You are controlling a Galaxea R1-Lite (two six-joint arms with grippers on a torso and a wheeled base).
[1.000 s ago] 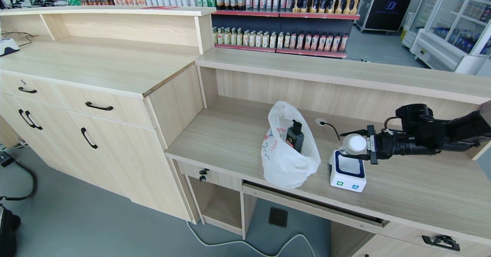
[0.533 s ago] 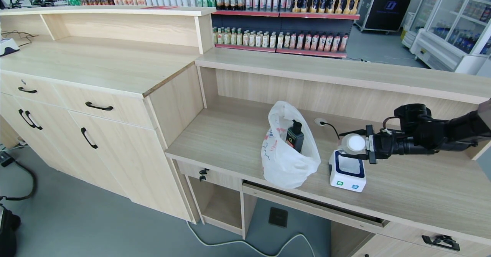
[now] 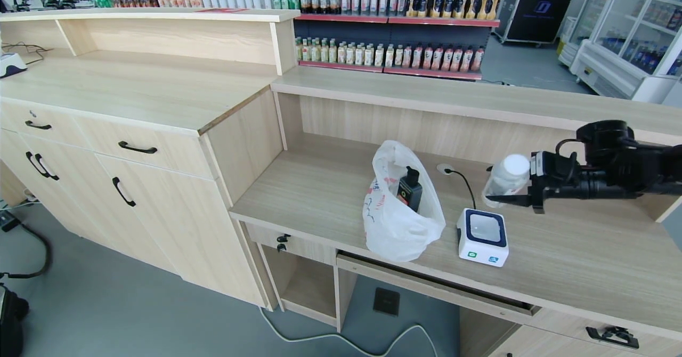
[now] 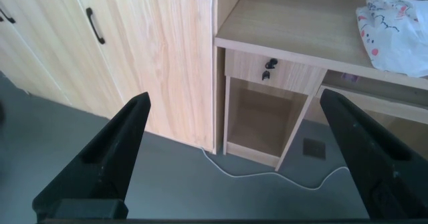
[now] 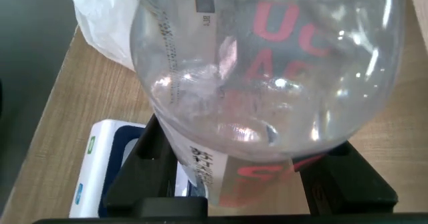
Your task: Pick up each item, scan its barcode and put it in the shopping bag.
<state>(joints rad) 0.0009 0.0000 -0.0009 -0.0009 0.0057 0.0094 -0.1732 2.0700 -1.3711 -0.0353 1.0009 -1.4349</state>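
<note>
Clear bottle [image 3: 509, 171] is up off the counter [image 3: 575, 261], tilted, just behind the scanner [image 3: 482, 237], clamped in the right gripper [image 3: 498, 186]. Shopping bag [image 3: 397, 213] sits left of the scanner with a dark pump bottle [image 3: 410, 189] inside. Left gripper [image 4: 234, 150] has its jaws spread wide, empty, over the floor.

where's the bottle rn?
Head view, right side: clear bottle held in the right gripper, in the air above the barcode scanner, right of the shopping bag.

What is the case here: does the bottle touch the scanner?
Apart. The head view shows the bottle, in the right tool, above the scanner, with bare counter visible between them.
</note>
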